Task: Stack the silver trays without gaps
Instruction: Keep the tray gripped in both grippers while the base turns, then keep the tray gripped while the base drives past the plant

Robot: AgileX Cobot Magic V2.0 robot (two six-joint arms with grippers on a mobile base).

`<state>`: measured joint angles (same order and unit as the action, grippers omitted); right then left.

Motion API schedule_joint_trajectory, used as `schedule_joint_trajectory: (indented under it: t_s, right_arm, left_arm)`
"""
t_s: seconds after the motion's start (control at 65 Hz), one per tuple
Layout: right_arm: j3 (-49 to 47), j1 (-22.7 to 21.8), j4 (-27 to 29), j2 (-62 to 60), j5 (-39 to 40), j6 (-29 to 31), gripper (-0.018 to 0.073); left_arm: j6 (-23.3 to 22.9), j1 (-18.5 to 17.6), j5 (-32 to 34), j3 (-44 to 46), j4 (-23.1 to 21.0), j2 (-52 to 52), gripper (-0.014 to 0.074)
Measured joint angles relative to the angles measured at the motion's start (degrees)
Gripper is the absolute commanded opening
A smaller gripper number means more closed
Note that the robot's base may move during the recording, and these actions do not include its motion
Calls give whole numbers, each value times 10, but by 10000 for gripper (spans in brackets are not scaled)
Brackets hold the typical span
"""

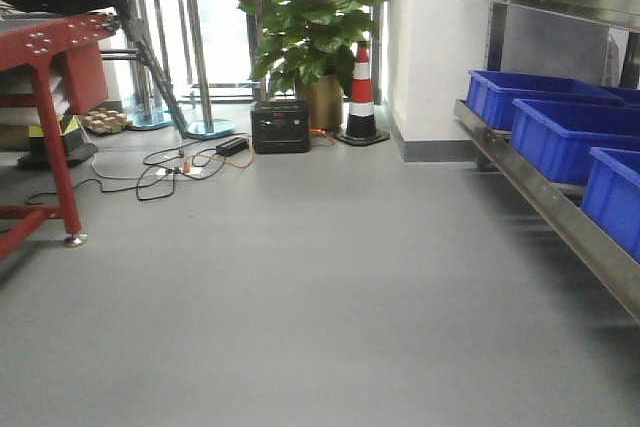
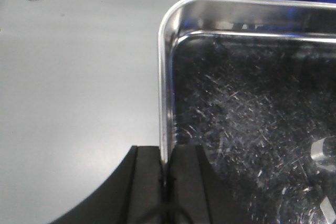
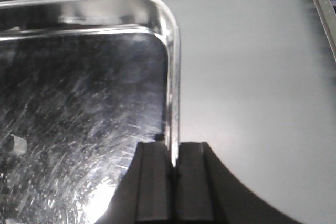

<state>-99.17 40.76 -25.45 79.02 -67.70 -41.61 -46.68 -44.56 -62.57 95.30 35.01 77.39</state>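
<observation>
Grey floor (image 1: 300, 297) lies below a carried tray (image 2: 247, 119): left hand (image 2: 167, 161) pinches its left rim, right hand (image 3: 174, 156) its right. Next, likely, lower it squarely into another tray, none visible.

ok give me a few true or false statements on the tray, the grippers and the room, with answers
1. The left gripper is clamped on the rim of the silver tray. True.
2. The right gripper hangs open, clear of the tray. False: its fingers pinch the tray's rim between them.
3. The tray is full of screws. False: its inside shows only bare, scratched steel with reflections.
4. The traffic cone stands beside the potted plant. True.
5. The blue bins sit on the floor. False: they sit on the shelf rail at the right, above the floor.
</observation>
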Motion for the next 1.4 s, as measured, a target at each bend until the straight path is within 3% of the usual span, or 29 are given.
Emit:
schedule_joint_trajectory:
  t_s: [1.401]
  right_arm:
    - [0,0,0,0,0,0,-78]
  left_arm:
    - [0,0,3,0,0,0,-16]
